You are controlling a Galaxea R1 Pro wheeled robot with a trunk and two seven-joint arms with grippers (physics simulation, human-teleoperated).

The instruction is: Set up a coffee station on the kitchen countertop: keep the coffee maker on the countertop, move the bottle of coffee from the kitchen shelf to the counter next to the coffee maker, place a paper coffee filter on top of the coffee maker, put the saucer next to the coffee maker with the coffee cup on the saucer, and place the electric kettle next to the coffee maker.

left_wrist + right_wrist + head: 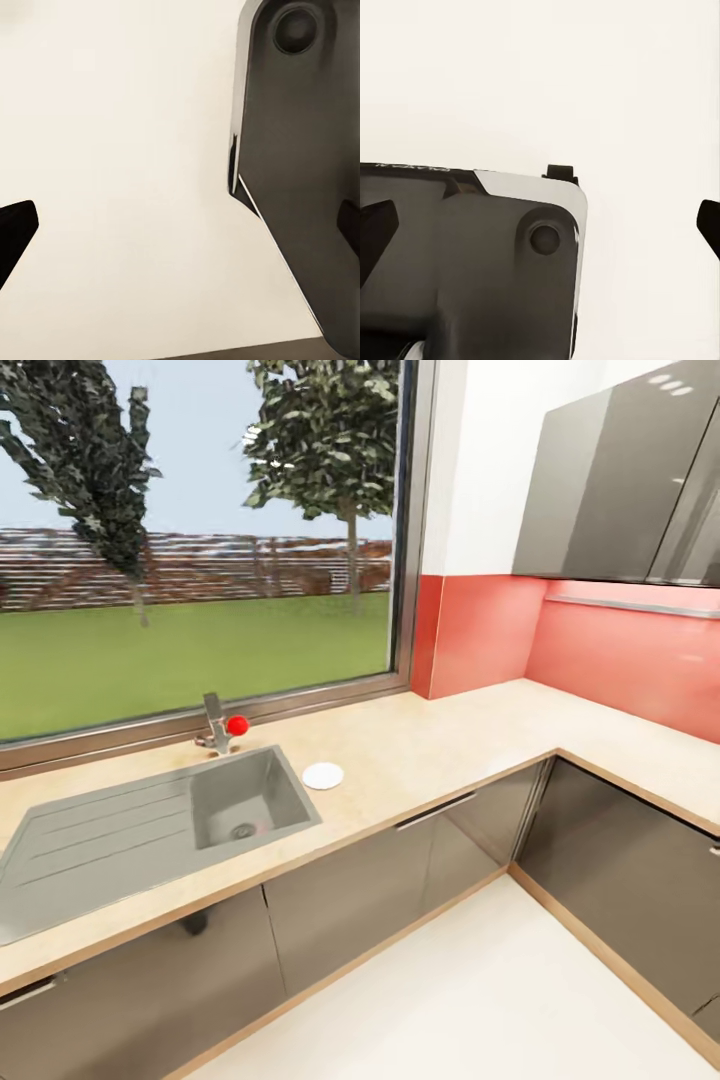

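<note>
I see the saucer (pixel 323 775) lying flat on the countertop (pixel 450 745), just beside the sink (pixel 150 830), so I guess it waits there for the cup. Both my grippers, left (pixel 180 225) and right (pixel 540 225), are spread wide and hold nothing. I see no words to read.

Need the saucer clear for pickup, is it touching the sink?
Apart. In the head view the saucer lies flat on the countertop, with a strip of bare counter between it and the sink rim.
</note>
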